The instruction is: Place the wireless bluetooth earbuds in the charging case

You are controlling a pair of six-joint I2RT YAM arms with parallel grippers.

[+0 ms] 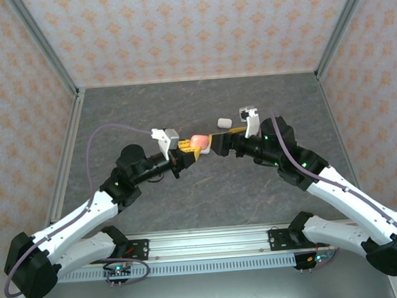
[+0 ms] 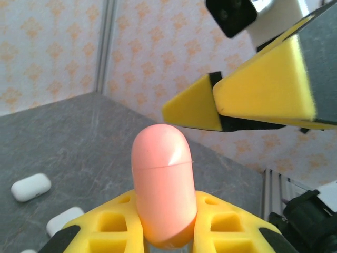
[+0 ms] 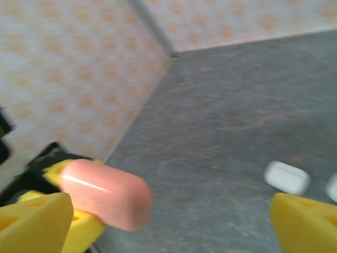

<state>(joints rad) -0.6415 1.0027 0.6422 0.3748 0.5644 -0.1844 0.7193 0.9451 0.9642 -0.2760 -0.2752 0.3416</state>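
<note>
Three views of one moment. Clamped the coral charging case (image 1: 199,143) by its lower end between the yellow fingers (image 2: 245,224) of the left gripper (image 1: 190,149), jaws shut on it, at centre frame of the top view. Showed the case's lid closed, with a thin seam under the rounded free end, at bottom centre of the left wrist view. Spread the right gripper (image 3: 171,216) wide, one yellow finger in each lower corner of the right wrist view, gripping nothing. Showed that open gripper near the case's free end, at upper right of the left wrist view; contact impossible to judge. Showed one white case (image 2: 30,187) and a second white case (image 2: 64,220) lying on the grey table (image 2: 63,142), at lower left of the left wrist view, apart from the coral case.
</note>
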